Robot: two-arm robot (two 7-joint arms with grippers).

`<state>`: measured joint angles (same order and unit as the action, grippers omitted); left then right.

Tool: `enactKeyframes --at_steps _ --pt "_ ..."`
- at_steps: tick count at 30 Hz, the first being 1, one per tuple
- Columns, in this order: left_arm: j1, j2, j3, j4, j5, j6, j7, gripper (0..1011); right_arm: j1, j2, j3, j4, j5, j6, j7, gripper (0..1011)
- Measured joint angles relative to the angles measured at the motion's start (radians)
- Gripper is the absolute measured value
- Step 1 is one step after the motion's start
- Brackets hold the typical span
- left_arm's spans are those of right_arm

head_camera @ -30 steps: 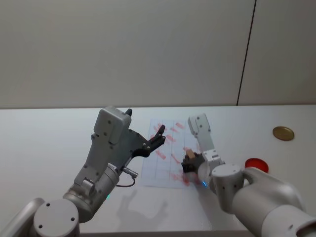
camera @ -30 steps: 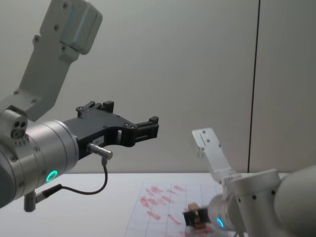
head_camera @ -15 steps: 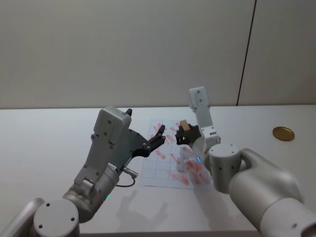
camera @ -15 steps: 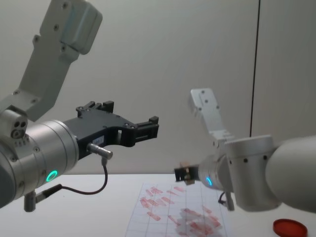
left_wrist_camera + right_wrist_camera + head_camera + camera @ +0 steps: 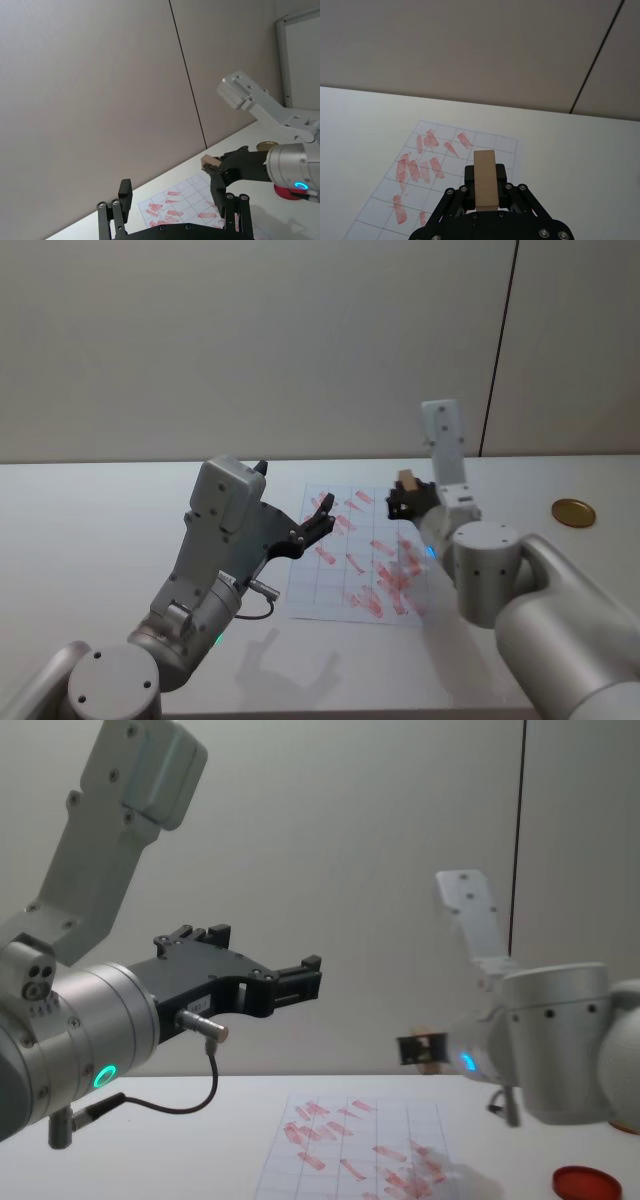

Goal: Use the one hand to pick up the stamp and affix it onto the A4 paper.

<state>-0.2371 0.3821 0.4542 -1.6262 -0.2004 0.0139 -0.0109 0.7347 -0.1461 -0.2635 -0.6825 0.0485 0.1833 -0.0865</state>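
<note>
Right gripper (image 5: 401, 499) raised, clamped — left gripper (image 5: 322, 510) agape.

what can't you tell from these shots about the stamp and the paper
- The stamp's inked face: hidden in the right wrist view, where the right gripper grips its base.
- The stamp marks' wording on the paper: too small in the head view.
- The paper's near edge: cut off by the chest view's bottom edge.
- The ink pad: partly cut off there too.

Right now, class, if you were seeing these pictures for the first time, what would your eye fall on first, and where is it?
First, the A4 paper at the middle of the white table, crowded with red stamp marks. Next, the right gripper, raised above the sheet's far right part and shut on the stamp. The left gripper hangs open above the sheet's left edge.
</note>
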Motion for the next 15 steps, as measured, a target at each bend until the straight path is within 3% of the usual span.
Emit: enactKeyframes --at_steps 6,15 --pt "0.0 0.0 0.0 0.0 0.0 0.0 0.0 993 -0.074 0.037 0.032 -0.125 -0.007 0.071 -0.023 221" --pt "0.0 0.0 0.0 0.0 0.0 0.0 0.0 993 -0.159 0.081 0.072 -0.242 -0.017 0.145 -0.043 220"
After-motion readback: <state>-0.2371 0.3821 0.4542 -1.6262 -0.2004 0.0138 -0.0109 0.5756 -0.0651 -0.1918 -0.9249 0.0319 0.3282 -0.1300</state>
